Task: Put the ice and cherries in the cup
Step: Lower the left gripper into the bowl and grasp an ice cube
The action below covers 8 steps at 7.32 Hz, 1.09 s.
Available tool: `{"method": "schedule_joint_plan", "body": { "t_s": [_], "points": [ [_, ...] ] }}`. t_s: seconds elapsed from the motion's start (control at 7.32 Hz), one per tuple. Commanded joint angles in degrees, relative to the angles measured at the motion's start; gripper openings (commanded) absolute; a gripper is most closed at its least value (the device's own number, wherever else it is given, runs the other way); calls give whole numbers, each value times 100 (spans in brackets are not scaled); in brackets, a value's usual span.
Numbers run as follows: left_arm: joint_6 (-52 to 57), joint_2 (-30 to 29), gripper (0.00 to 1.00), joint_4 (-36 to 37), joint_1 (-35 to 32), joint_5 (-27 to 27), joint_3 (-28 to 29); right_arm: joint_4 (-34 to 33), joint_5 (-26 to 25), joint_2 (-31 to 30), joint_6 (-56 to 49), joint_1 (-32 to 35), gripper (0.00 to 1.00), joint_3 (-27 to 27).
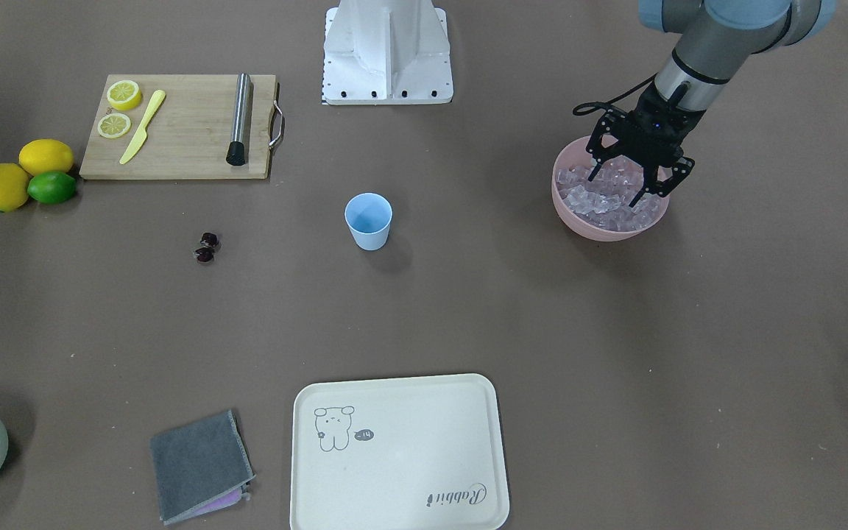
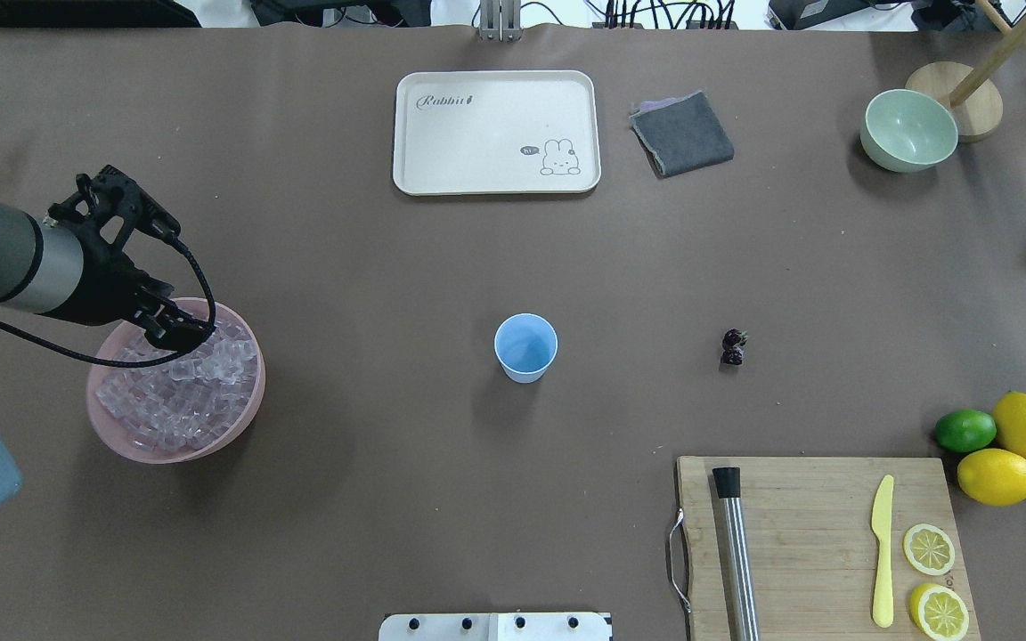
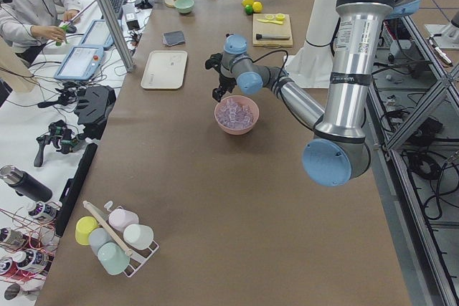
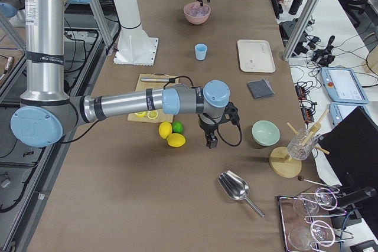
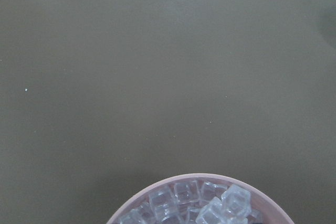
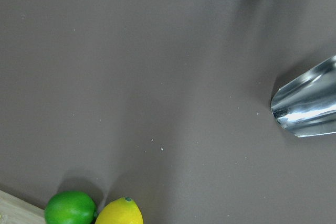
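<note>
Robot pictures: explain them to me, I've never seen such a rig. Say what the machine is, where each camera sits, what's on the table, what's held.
Two robot arms with two-finger grippers work at a brown table. Two cameras look down from front and behind, two from the table's ends, one rides each wrist. The left gripper hangs open over ice in a pink bowl, holding nothing. The right gripper hovers near lemons, open. The empty cup and cherries sit mid-table, apart. Also: tray, cloth, board.
</note>
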Motion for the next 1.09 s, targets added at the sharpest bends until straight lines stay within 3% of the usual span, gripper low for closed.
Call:
{"method": "schedule_joint_plan", "body": {
  "t_s": [0.0,0.96],
  "points": [
    [-14,-73,69,-8,360,378,141,57,3,11,1,-8,100,-81],
    [-14,-126,69,-8,767,678,228,75,3,11,1,-26,100,-195]
  ]
}}
